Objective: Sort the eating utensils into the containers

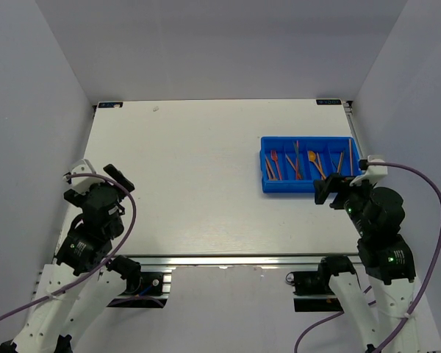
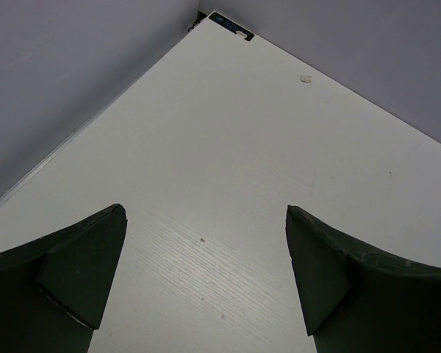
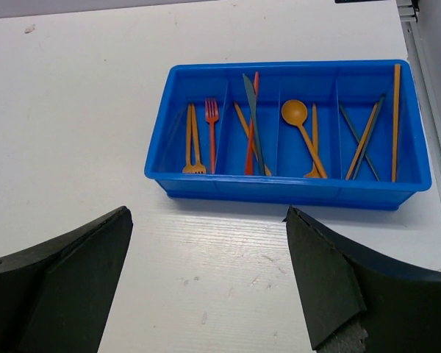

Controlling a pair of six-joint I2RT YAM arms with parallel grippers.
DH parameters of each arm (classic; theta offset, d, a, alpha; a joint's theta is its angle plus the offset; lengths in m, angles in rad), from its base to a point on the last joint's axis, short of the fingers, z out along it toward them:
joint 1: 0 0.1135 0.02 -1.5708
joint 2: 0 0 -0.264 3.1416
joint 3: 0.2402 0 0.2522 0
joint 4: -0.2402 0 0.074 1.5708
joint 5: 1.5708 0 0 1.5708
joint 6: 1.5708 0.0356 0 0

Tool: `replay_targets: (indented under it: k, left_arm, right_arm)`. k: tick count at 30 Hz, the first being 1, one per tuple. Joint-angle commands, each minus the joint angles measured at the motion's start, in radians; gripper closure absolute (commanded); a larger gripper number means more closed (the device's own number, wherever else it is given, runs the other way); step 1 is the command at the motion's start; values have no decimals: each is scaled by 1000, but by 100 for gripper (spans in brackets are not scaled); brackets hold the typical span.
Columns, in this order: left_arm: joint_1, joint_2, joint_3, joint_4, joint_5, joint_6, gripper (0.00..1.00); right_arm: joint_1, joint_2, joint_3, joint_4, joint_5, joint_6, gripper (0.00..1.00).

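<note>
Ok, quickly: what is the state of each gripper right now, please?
Left gripper: open, holding nothing.
Right gripper: open, holding nothing.

Black arms (image 1: pixel 95 220) carry white lower links (image 1: pixel 386 312), purple cables (image 1: pixel 408 167) and small green lights (image 1: pixel 387 259).

**Top view:** from high above the near edge, looking down on the whole tabletop (image 1: pixel 198 184). **Left wrist view:** low and close, facing a tabletop corner at upper centre of frame. **Right wrist view:** close, facing the blue tray (image 3: pixel 279 193), which the top view shows right of centre.
</note>
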Motion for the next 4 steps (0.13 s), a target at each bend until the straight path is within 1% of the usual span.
replay_targets:
  k: [1, 4]
  left_arm:
    - [5, 2, -7, 0, 7, 3, 2]
    - [5, 10, -6, -2, 7, 3, 2]
  right_arm:
    - [2, 7, -3, 11, 9, -14, 10]
    - [2, 12, -4, 13, 17, -9, 10]
